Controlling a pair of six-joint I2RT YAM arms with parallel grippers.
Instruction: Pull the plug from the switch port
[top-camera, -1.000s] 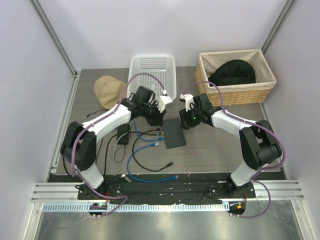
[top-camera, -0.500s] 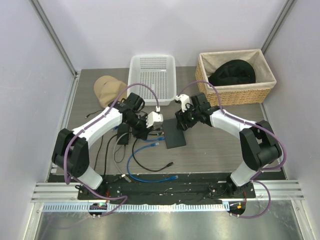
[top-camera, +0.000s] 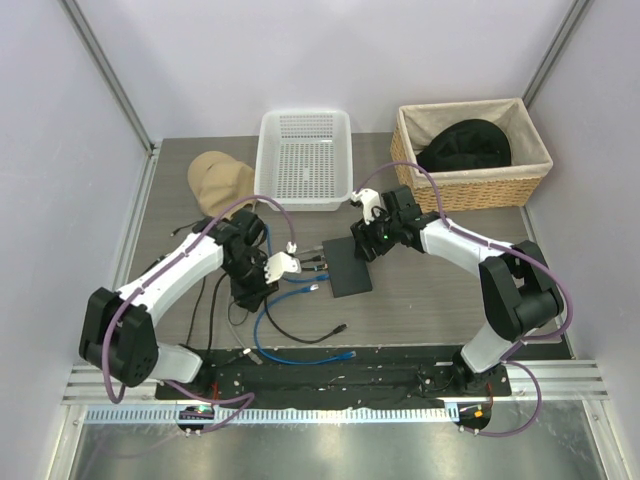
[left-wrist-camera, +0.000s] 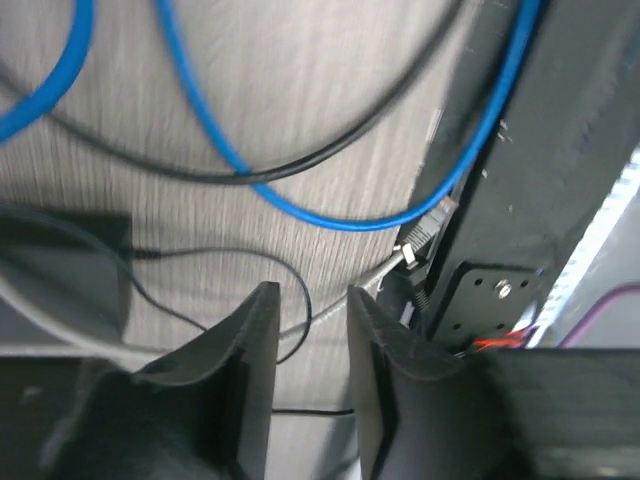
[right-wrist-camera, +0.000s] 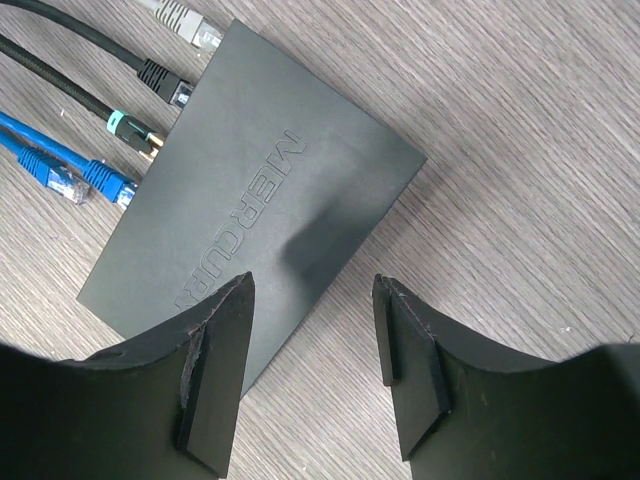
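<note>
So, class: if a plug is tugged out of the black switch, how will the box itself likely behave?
The switch lies flat and low, so tipping seems unlikely. It looks light on the smooth table, so it would probably slide with the black plug unless pinned.

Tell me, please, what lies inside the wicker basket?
A black hat lies on the cloth liner of the wicker basket; whatever is beneath the hat is covered.

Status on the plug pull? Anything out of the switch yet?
Done: nothing that shows. Two black plugs sit at the socket edge of the switch. In hand: the right gripper hangs open over the switch, and the left gripper holds nothing, over a grey cable and a thin black one. Left: grip a plug and pull it free.
</note>
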